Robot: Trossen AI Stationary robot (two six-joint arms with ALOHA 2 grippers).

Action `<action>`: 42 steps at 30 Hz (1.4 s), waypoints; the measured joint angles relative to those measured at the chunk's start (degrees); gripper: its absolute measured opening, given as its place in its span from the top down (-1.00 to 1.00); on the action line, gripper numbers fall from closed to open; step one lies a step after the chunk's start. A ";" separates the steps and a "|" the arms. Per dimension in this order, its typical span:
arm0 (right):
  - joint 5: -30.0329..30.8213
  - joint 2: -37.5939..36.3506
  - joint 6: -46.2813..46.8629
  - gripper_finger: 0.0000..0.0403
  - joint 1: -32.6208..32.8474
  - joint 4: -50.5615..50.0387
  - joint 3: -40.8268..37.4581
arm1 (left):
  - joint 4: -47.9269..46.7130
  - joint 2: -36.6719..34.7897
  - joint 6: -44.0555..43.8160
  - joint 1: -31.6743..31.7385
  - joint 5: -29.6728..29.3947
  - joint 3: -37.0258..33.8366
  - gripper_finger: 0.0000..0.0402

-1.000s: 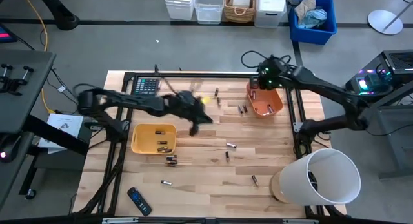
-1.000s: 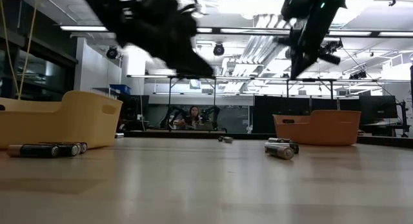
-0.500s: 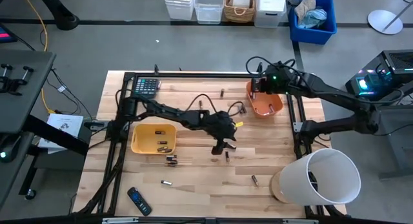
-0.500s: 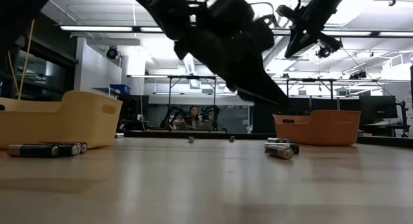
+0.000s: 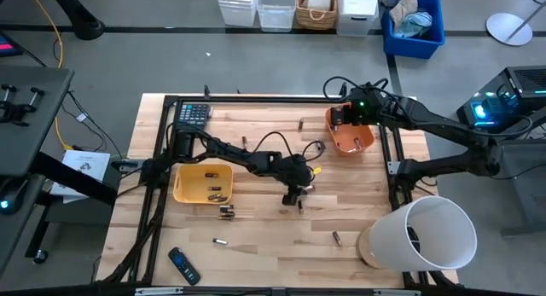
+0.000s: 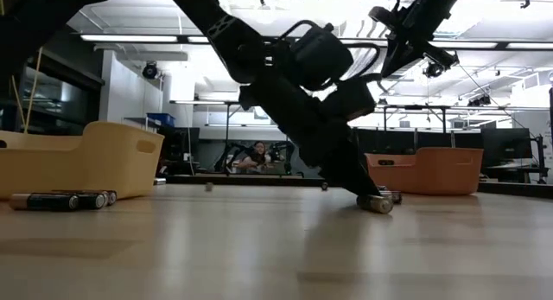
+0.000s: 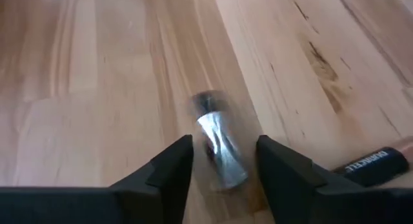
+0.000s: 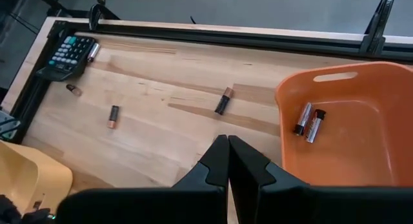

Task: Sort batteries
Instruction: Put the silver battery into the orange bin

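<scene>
My left gripper [image 7: 222, 169] is down at the table's middle [image 5: 295, 194], open. Its fingers stand on either side of a silvery battery [image 7: 218, 150] that lies on the wood [image 6: 377, 203]; I cannot tell whether they touch it. A dark battery [image 7: 374, 164] lies just beside it. My right gripper [image 8: 227, 161] is shut with nothing in it, hovering by the orange bin [image 5: 351, 136]. That bin holds a few batteries [image 8: 308, 122]. The yellow bin [image 5: 203, 182] holds a few too. Other batteries [image 5: 226, 211] lie scattered on the table.
A calculator [image 5: 194, 114] sits at the far left corner and a black remote [image 5: 183, 264] at the near left. A big white cylinder [image 5: 424, 233] stands at the near right. Loose batteries [image 5: 300, 123] [image 5: 243, 142] [image 5: 337, 238] dot the wood.
My left gripper has swung from above the far-left area toward the table's right and near side, then dropped to the battery at the middle. My right gripper has tipped a little over the orange bin. Two small batteries at the far side have rolled apart.
</scene>
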 joint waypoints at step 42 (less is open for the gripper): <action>0.00 -0.02 -2.56 1.00 -0.55 12.35 0.02 | -42.33 6.12 -9.21 20.36 -7.96 44.12 -0.08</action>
